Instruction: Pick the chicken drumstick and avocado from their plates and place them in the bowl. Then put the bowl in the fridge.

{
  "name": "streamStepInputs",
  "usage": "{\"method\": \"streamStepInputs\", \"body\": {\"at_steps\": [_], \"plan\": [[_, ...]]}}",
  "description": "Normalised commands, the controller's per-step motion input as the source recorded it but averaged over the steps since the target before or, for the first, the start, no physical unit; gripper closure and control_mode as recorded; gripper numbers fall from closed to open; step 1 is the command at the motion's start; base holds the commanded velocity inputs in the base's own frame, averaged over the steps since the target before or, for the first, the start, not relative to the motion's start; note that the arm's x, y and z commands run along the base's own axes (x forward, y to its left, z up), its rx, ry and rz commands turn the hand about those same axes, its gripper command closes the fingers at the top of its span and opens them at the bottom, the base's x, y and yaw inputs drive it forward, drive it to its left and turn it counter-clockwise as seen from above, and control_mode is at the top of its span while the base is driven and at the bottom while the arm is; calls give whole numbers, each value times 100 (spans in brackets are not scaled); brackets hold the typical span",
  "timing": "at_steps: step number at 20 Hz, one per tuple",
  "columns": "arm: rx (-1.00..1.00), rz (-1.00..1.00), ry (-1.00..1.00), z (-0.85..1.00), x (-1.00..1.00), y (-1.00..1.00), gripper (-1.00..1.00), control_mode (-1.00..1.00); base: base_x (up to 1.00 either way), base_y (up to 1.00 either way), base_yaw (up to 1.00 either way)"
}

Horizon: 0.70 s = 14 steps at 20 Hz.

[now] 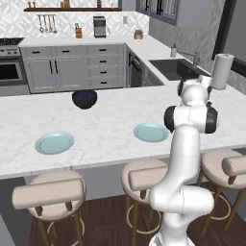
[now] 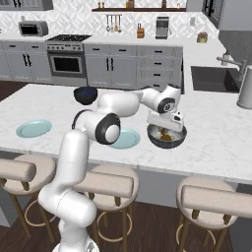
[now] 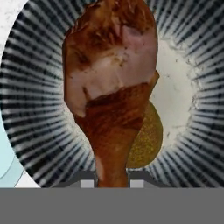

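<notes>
The chicken drumstick [image 3: 109, 87] hangs between my fingertips, thick end pointing away and bone stub at the tips. My gripper [image 3: 112, 183] is shut on it, directly over the blue-grey ribbed bowl [image 3: 39, 109]. The olive-brown avocado [image 3: 146, 140] lies inside the bowl, partly hidden behind the drumstick. In the right base view my gripper [image 2: 166, 129] reaches down into the bowl [image 2: 158, 141] on the counter. Both teal plates are bare: one [image 2: 125, 139] just left of the bowl, the other [image 2: 33, 128] far left. They also show as the right plate [image 1: 150, 132] and the left plate [image 1: 54, 142].
A dark navy bowl [image 1: 84, 98] stands farther back on the island. A sink [image 1: 175, 68] and a paper towel roll [image 1: 221, 71] are at the right. Padded stools [image 2: 106, 184] line the near counter edge.
</notes>
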Motion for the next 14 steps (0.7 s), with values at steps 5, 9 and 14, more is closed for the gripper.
{"method": "streamStepInputs", "body": {"at_steps": [5,9,14], "plan": [[0,0,0,-29,6,1,-100,-100,0,0,0],[0,0,0,-1,13,0,-100,-100,0,0,0],[0,0,-4,0,-6,0,-100,-100,0,0,0]]}}
